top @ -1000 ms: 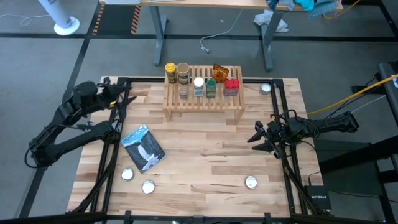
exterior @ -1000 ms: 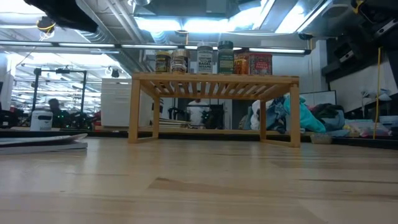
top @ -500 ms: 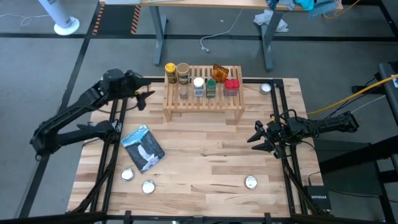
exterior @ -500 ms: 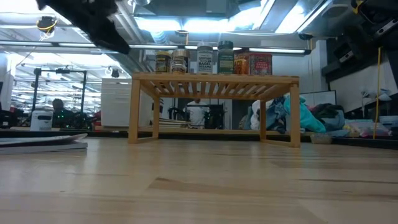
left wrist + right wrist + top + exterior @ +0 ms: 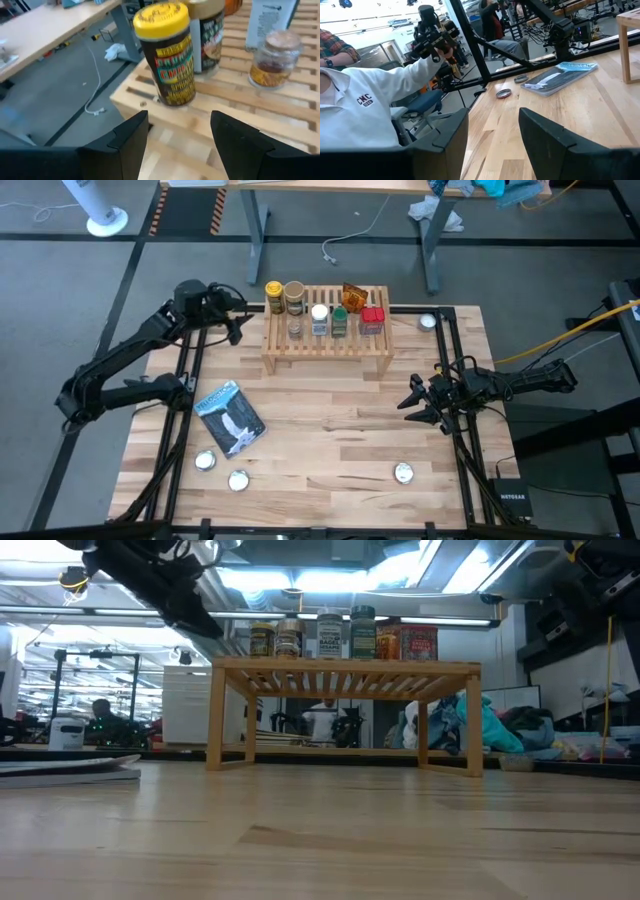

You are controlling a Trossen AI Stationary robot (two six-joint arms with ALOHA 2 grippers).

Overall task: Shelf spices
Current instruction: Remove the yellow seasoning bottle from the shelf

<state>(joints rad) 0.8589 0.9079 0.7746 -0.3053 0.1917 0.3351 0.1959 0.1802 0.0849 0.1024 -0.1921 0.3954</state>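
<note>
The light-wood shelf (image 5: 325, 335) stands on its short legs near the table's far edge. On its slats stand the spices: a yellow-lidded jar (image 5: 167, 55), a tan-lidded jar (image 5: 207, 30), a small clear jar (image 5: 274, 60), white-lidded (image 5: 319, 318) and green-lidded (image 5: 340, 320) jars, a red tin (image 5: 372, 320) and an orange packet (image 5: 352, 294). My left gripper (image 5: 237, 320) hovers open just off the shelf's left end, pointing at the yellow-lidded jar, with nothing between its fingers (image 5: 131, 137). My right gripper (image 5: 412, 402) waits open at the table's right side.
A blue-and-white pouch (image 5: 230, 418) lies at the table's left. Flat silver discs lie near the front left (image 5: 205, 461) (image 5: 238, 479), front right (image 5: 403, 473) and far right (image 5: 428, 322). A person's white sleeve (image 5: 365, 105) shows beyond the table in the right wrist view.
My left gripper has swung from the table's left edge toward the right and the far edge, up to the shelf's left end, sinking slightly. Its fingers have stayed open. The spices have not moved.
</note>
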